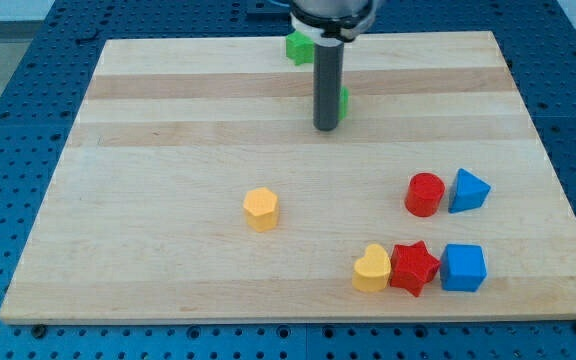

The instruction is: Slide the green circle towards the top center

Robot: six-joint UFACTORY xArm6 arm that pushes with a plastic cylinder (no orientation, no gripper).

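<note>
A green block [343, 103] shows only as a sliver at the right side of my rod, near the board's top centre; its shape is hidden, so I cannot tell if it is the circle. My tip [325, 128] rests on the board just left of and in front of it, touching or nearly touching. A second green block [298, 46] sits at the top edge, partly hidden by the arm; its shape is unclear.
A yellow hexagon [261, 209] lies left of centre. A red cylinder [425, 194] and a blue triangle [468, 191] sit at the right. A yellow heart [372, 269], a red star [413, 267] and a blue cube [462, 267] line up at the bottom right.
</note>
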